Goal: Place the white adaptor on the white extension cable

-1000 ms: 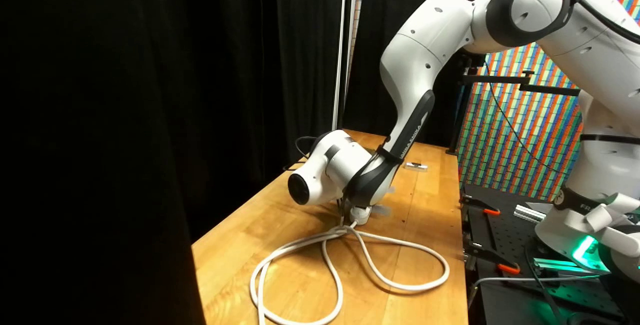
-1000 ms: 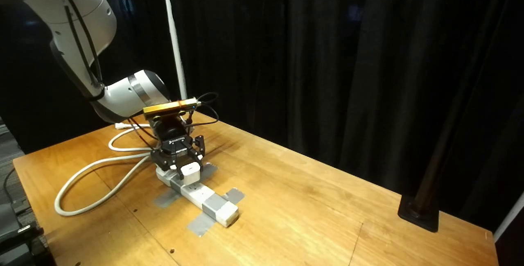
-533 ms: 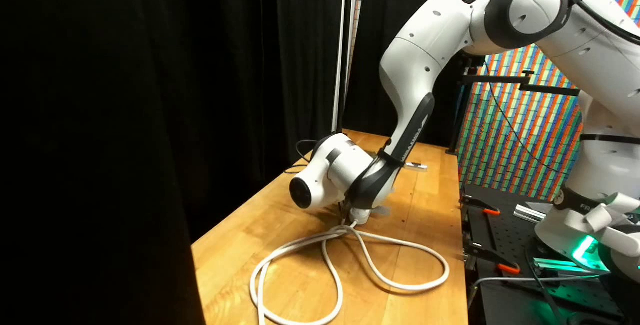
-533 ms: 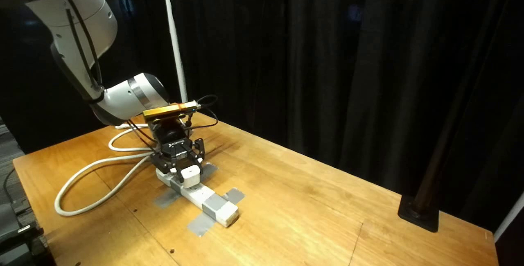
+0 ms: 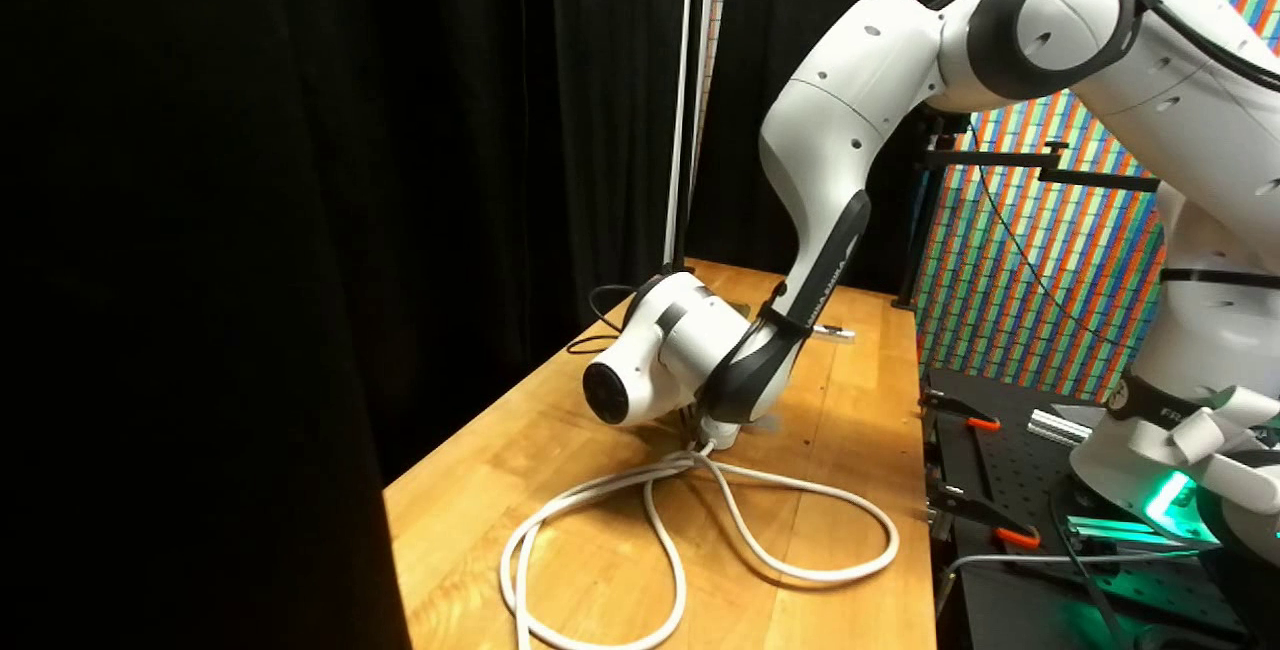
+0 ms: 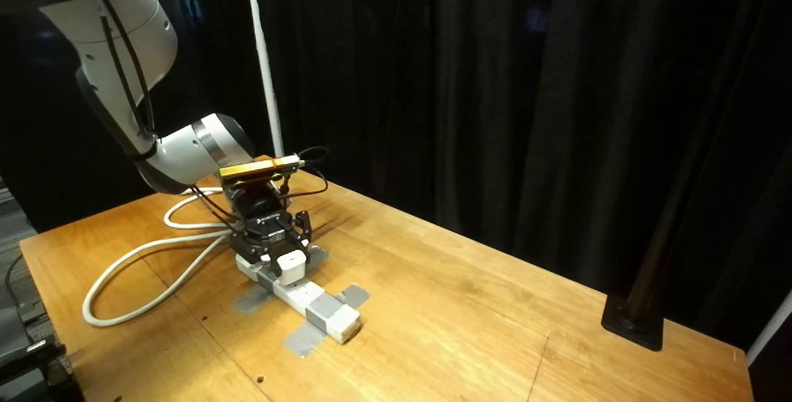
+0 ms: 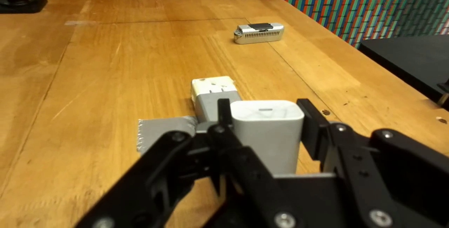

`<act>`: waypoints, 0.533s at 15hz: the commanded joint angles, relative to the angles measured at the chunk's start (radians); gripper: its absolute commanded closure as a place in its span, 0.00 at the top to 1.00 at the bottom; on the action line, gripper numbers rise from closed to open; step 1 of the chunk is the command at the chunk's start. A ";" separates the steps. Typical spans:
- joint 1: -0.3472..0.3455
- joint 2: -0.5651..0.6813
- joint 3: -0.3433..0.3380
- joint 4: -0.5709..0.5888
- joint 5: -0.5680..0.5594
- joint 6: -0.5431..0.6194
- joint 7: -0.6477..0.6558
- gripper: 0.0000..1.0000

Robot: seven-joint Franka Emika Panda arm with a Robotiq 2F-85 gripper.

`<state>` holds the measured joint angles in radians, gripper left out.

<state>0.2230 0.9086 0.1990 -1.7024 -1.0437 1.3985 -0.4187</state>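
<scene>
White, likely light, stiff and slick: holding the adaptor (image 7: 270, 138) in the gripper (image 7: 266, 117) by opposite flat sides, probably the best hold, and hovering over or perhaps touching the socket block (image 6: 300, 295) of the extension cable (image 5: 830, 576), well inside the edges of the table (image 6: 464, 303).

- A robotics lab is suggested by what is seen.
- A jointed white robot arm (image 5: 820, 145) is mounted beside a wooden table (image 6: 464, 315).
- By the arm's base, a black board (image 5: 1020, 480) is dotted with rows of holes; orange-ended clamps (image 5: 975, 507) and metal bars (image 5: 1058, 427) are seen there.
- Much of the background is closed off by tall black curtains (image 6: 495, 111) in both exterior views.
- A white socket block (image 6: 302, 294) is fixed to the table by gray tape (image 6: 306, 338).
</scene>
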 commanded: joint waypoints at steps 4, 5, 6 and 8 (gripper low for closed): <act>0.006 0.006 0.002 -0.023 -0.074 0.025 -0.051 0.23; 0.005 0.006 0.004 -0.025 -0.079 0.026 -0.057 0.23; 0.006 0.004 0.005 -0.028 -0.082 0.025 -0.057 0.23; 0.005 0.004 0.008 -0.031 -0.086 0.023 -0.064 0.73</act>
<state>0.2296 0.9108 0.2052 -1.7234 -1.0911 1.3986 -0.4644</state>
